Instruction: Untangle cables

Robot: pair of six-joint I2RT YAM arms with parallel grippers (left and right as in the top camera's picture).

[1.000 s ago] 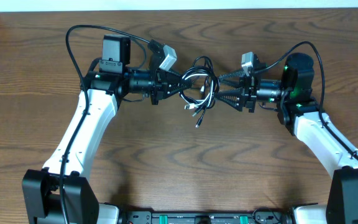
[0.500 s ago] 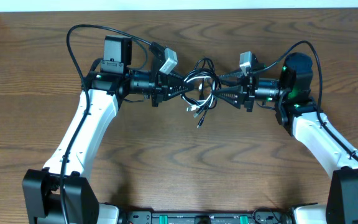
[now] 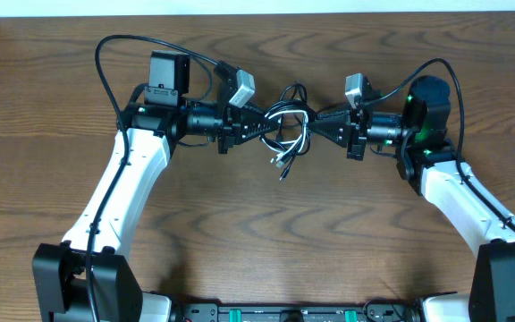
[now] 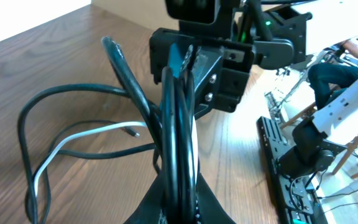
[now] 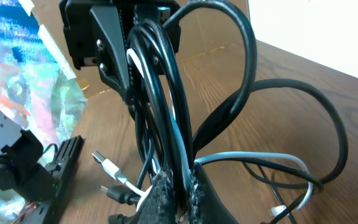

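Seen from above, two white robot arms reach in from either side of a dark wooden tabletop [image 3: 266,241] and meet near its far middle. Between them sits a small tangle of cables [image 3: 290,127], thin black cords and a white one, looped over one another.

The left claw [image 3: 265,127] grips the left side of the tangle and the right claw [image 3: 318,119] grips the right side. Their tips point toward each other, close together, with only the knot of loops between them. One black loop arches out from the knot toward the far edge of the tabletop. On the near side, loose ends trail away from the knot and finish in small plug ends [image 3: 282,164]. From above it is not clear whether the knot rests on the wood or is held just off it.

The left wrist camera shows that claw's fingers [image 4: 151,208] drawn narrow, with several black strands pinched upright between them. The other claw sits straight ahead, holding the same strands. The white cable [image 4: 98,130] curves away to the left over the wood, alongside a wide black loop.

The right wrist camera shows a matching scene. Its rough-padded fingers [image 5: 160,193] are nearly together, clamping a bundle of black strands with a white one among them. Two broad black loops swing out to the right. A white plug hangs in the air at lower left.
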